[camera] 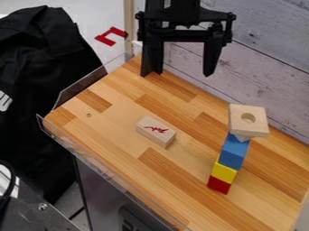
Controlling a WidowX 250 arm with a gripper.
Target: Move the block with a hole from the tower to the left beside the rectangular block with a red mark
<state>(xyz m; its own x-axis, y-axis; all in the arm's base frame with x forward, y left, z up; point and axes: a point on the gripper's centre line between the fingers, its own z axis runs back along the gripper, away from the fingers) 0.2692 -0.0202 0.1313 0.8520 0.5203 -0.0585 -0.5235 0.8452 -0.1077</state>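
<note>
Tower of red, yellow and blue blocks (233,153): carries the pale wooden block with a round hole (239,116) on top, so we can probably lift this one first.
Black two-finger gripper (180,75): spread and empty, we judge, for grasping.
Holed block: hole upward; squarish, without clear long axis.
Pale rectangular wooden block with a red mark (156,131): long axis toward lower right, our placing guide.
</note>
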